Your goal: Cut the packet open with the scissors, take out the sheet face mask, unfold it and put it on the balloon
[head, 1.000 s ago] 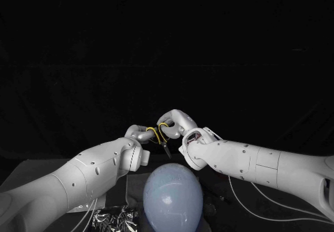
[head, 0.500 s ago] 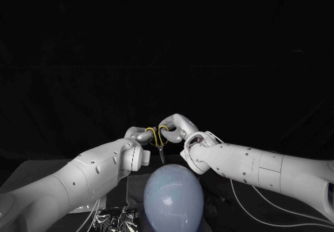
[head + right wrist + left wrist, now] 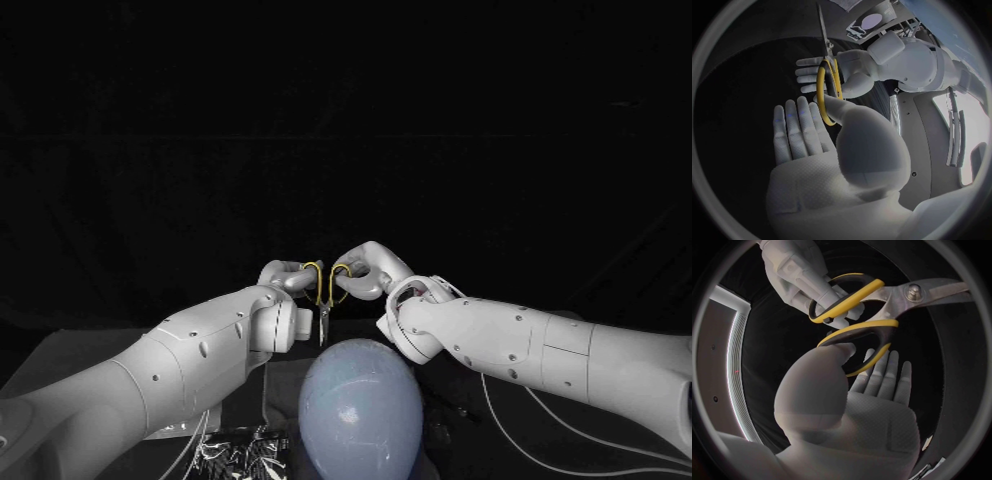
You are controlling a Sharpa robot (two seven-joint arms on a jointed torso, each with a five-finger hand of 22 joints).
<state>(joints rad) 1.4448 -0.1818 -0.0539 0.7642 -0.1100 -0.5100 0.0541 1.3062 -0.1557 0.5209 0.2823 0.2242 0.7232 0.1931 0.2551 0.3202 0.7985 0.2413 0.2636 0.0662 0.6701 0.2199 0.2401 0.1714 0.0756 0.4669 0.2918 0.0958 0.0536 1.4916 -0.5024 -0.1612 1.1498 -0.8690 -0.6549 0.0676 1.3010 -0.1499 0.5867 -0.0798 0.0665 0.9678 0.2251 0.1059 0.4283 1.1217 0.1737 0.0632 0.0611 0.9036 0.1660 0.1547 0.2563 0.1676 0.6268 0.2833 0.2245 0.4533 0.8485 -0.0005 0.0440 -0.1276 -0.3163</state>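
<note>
My left hand (image 3: 289, 277) and right hand (image 3: 368, 270) each hook a thumb through a loop of the scissors (image 3: 323, 292), other fingers straight; the blades hang point-down just over the balloon (image 3: 358, 405); a slip, I fear, would puncture it; the packet (image 3: 231, 456) lies beside its base.

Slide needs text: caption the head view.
The left hand and right hand each hold a loop of the scissors, blades down, near the balloon.
</note>
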